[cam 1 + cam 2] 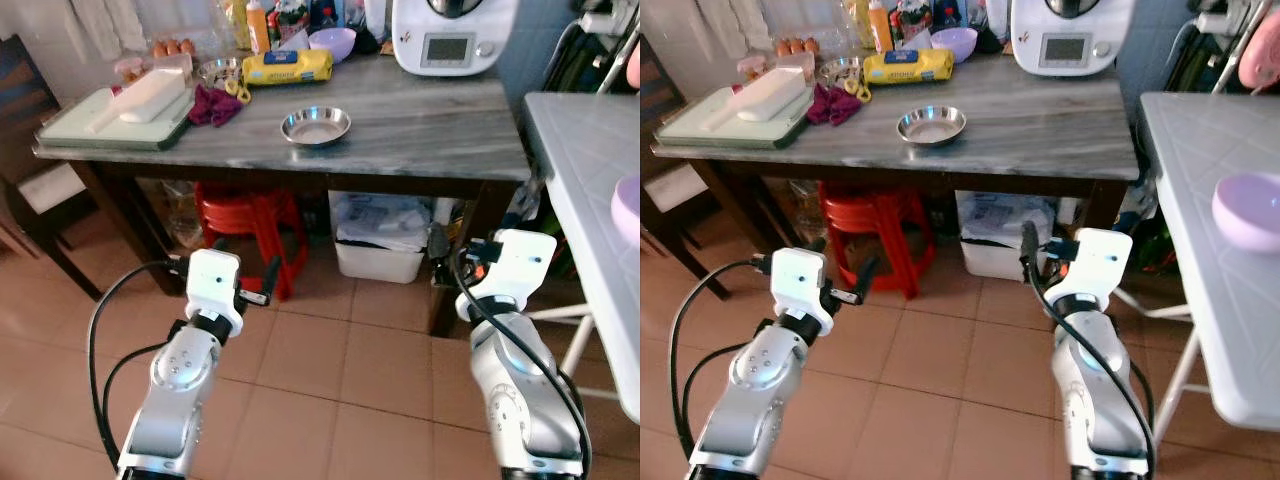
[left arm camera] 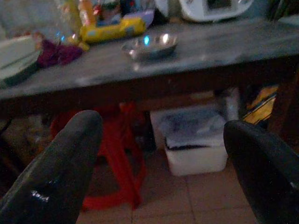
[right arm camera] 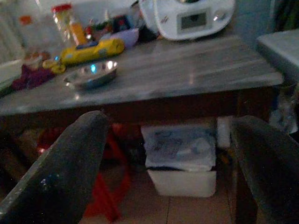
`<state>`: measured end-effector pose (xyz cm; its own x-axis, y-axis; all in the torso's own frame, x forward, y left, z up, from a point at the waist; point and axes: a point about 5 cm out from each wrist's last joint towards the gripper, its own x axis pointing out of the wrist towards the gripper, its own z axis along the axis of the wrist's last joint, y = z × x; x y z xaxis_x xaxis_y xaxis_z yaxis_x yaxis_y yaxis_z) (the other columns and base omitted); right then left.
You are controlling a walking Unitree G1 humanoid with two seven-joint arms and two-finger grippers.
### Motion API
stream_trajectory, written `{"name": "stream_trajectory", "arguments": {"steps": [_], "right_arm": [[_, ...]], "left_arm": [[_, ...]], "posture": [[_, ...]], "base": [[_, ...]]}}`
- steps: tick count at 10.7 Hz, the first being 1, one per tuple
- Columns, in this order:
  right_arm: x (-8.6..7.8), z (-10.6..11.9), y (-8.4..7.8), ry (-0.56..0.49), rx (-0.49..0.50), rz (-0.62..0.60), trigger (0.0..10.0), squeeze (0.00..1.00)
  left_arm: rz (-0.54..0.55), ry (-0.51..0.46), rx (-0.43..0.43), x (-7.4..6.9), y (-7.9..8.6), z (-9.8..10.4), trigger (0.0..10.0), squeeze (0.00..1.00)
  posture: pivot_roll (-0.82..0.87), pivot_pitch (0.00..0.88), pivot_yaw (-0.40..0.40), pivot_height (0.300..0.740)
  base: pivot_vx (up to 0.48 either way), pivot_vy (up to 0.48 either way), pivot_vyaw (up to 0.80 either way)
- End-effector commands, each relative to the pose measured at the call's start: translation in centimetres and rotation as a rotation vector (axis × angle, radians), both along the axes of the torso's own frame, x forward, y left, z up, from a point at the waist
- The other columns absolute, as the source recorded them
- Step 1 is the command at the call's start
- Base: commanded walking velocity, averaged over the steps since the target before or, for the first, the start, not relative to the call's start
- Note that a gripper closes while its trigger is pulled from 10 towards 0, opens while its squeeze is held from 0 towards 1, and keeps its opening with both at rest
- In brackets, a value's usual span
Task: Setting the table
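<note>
Resting mid-tabletop (image 1: 420, 130), the steel bowl (image 1: 315, 125) is seen ahead of both empty, wide-spread end effectors, left (image 2: 163, 154) and right (image 3: 170, 154), neither clearly nearer

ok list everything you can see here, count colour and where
steel dish: 1, silver, middle of the grey table
yellow packet: 1, yellow, behind the dish
purple bowl: 1, lilac, back of that table
kitchen machine: 1, white, back right of that table
maroon cloth: 1, dark red, left of the dish
tray: 1, pale green, table's left end
red stools: a stack of several, under the table
white bin: 1, under the table
white table: 1, at right
pink bowl: 1, on the white table
left gripper: 1, black fingers open, low before the table
right gripper: 1, black fingers open, low before the table
</note>
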<state>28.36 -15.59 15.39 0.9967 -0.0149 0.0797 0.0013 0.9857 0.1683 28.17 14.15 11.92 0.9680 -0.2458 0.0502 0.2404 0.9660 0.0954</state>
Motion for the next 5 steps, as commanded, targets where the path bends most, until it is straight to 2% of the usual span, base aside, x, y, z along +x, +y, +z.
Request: {"name": "stream_trajectory", "arguments": {"steps": [1, 5], "right_arm": [[0.06, -0.02, 0.28, 0.000, 0.004, 0.010, 10.0, 0.00], [0.44, 0.25, 0.22, -0.009, 0.006, 0.009, 10.0, 0.00]], "left_arm": [[0.004, 0.008, 0.001, 0.04, 0.19, -0.13, 10.0, 0.00], [0.008, -0.004, -0.004, 0.29, 0.16, 0.10, 10.0, 0.00]], "posture": [[-0.09, 0.076, 0.089, 0.740], [-0.09, 0.070, 0.080, 0.740]], "base": [[0.000, -0.356, 0.00], [0.000, -0.362, 0.00]]}}
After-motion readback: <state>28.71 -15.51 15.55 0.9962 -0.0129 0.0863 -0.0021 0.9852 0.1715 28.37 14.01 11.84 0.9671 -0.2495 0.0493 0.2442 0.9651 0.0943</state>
